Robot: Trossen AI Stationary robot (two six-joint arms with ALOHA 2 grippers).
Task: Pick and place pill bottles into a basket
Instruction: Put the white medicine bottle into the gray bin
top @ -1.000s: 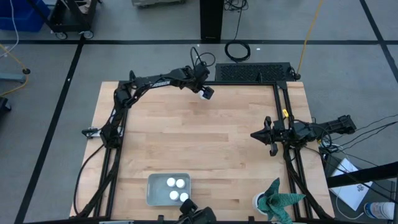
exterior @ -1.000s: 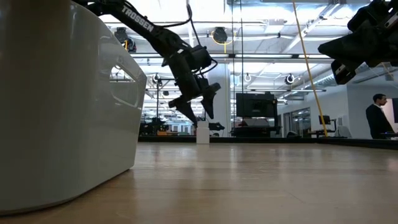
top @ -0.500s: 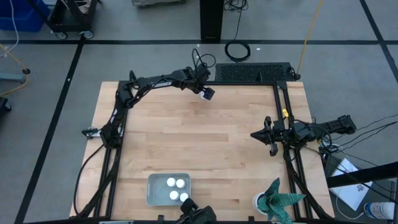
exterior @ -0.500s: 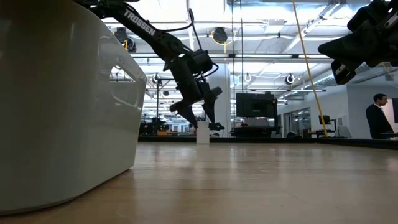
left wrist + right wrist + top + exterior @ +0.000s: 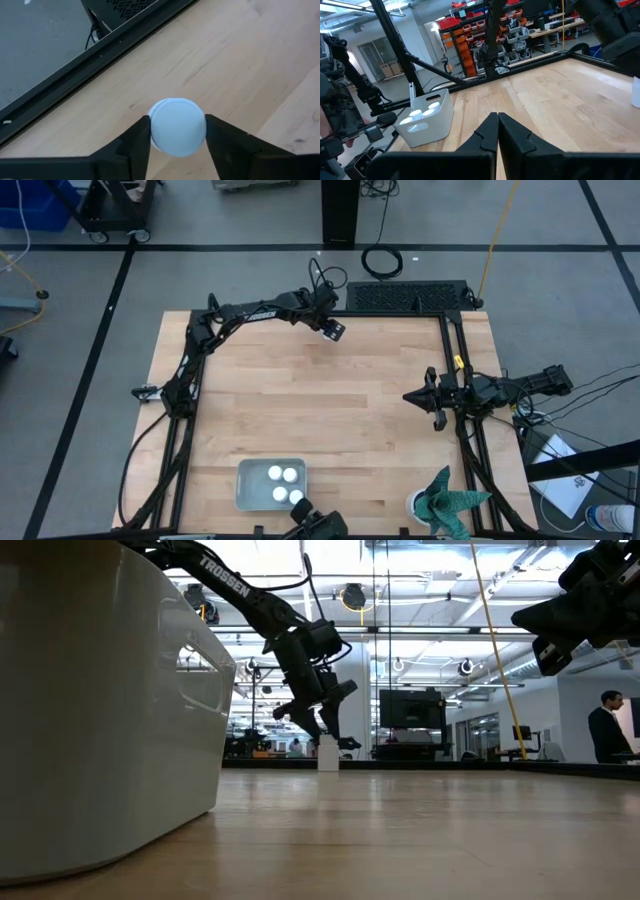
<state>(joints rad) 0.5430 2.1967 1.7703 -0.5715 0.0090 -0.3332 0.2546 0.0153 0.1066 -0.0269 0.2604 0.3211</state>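
You are looking at a job a little past halfway — the basket [image 5: 270, 484], near the table's front edge, is holding four pill bottles [image 5: 275, 473] by the count of white caps in the high view. The left gripper [image 5: 331, 329] is reaching to the far edge of the table [image 5: 300, 400], where its fingers [image 5: 131, 145] are bracketing one more pill bottle [image 5: 177, 127]; the jaws are standing partly open, right against the cap on either side, and you cannot tell whether they are gripping it yet. That bottle is standing upright on the wood. The right gripper [image 5: 436, 398] is waiting at the table's right side, fingers pressed together and empty. So you are facing a lift and a long carry back — then any remaining bottles, which these views are not showing.
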